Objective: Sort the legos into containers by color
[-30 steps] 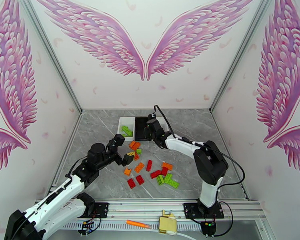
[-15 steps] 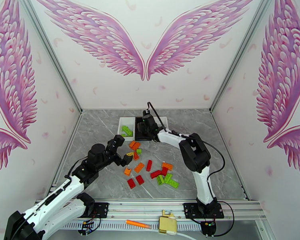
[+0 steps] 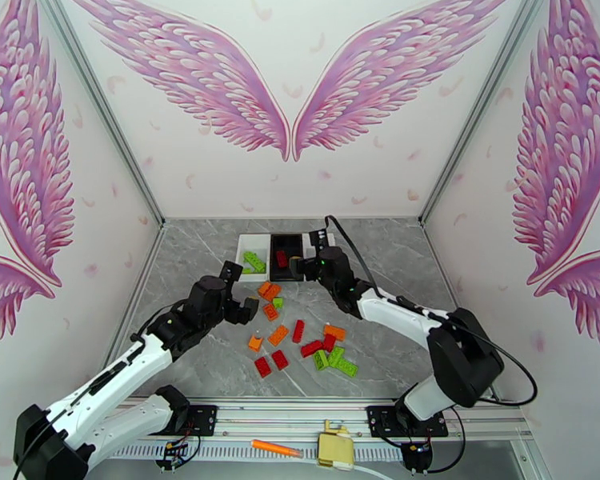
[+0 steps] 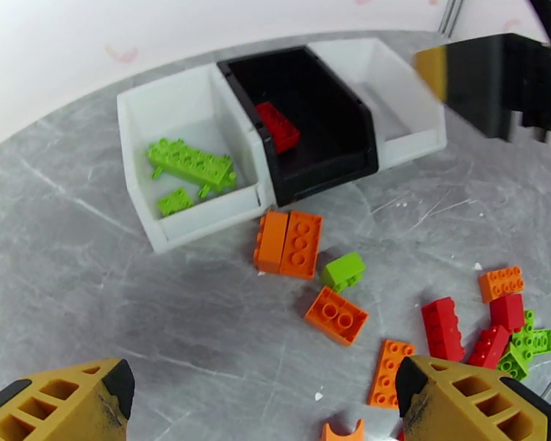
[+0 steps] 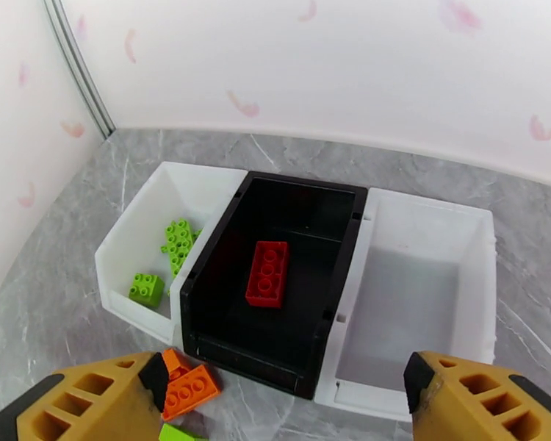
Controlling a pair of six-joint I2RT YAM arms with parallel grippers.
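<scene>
status: three trays sat in a row at the far middle of the worktop [image 3: 184,250]. the left white tray [image 5: 125,240] held two lime green legos [image 5: 176,244]. the black tray [image 5: 275,361] held one red lego [image 5: 267,273]. the right white tray [image 5: 415,288] was bare, so orange presumably goes there (my read, it's the only colour with no home).

the other legos lay loose, near of the trays. an orange pair [image 4: 290,244] touched side by side just near the black tray, with a small green lego [image 4: 343,270] just beside it. a single orange lego [image 4: 336,314] sat near of that, and some of the loose red legos [image 4: 442,328] were mixed with greens further right.

the left gripper [image 4: 264,406] hung over the pile, jaws wide, nothing in them. the right gripper [image 5: 283,406] hovered at the near edge of the trays, also wide and empty.

step in hand, as i judged it: the next pick. to do it well:
- take the single orange lego first. it stood apart, so the jaws could straddle it cleanly.
- square the jaws to its flat sides and come straight down.
- leave the touching pair for later, since closing on one would likely shove the other or the green.
- give the orange drop to the right arm, which was nearer that tray, so the arms don't cross.
</scene>
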